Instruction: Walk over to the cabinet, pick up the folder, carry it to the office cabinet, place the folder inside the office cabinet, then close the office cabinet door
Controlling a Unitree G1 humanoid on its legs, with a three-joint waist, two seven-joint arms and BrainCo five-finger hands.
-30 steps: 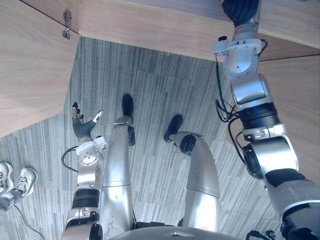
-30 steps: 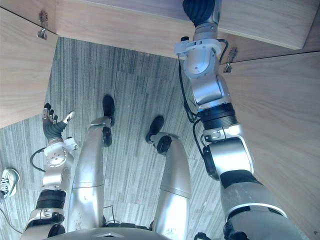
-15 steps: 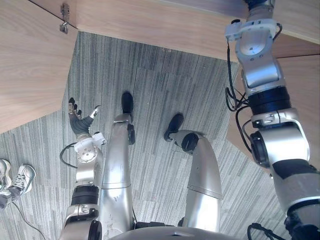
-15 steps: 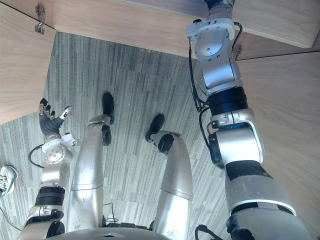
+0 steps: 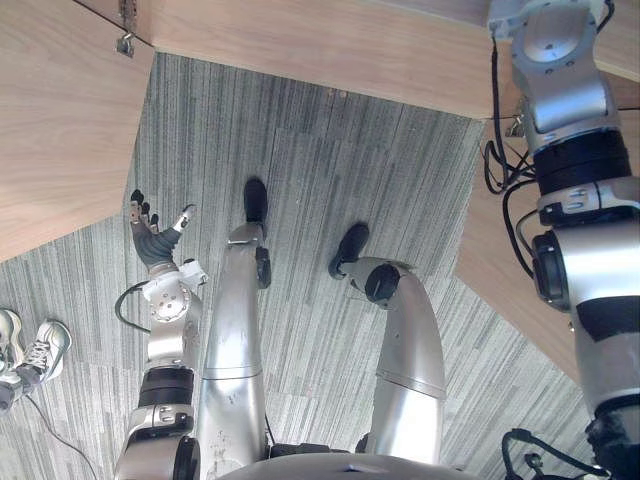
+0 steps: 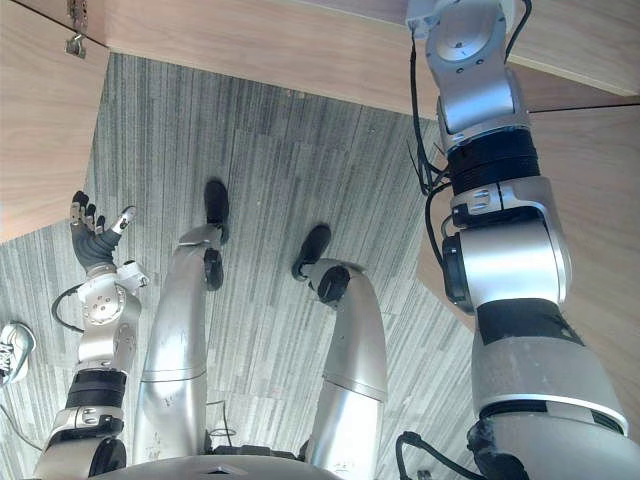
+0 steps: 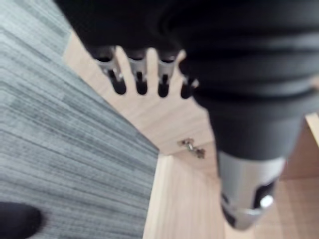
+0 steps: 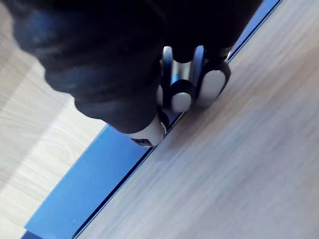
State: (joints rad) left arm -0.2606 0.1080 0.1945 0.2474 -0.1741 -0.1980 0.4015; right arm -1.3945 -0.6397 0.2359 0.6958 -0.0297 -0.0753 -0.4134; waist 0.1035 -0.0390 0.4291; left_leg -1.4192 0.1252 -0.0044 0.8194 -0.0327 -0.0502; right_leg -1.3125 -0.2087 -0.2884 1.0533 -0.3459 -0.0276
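Right hand (image 8: 192,82), risen higher, clasps folder (image 8: 89,184) in wrist view.

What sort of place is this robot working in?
Probably an office: grey carpet tiles, light wooden cabinet panels with a metal hinge, and a blue folder gripped in the right hand.

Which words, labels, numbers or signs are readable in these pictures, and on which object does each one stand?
None can be read.
The blue folder held by the right hand shows a plain surface.
The wooden cabinet panels and the grey carpet bear no print.
A person's shoes at the edge are too small to tell whether they carry any mark.
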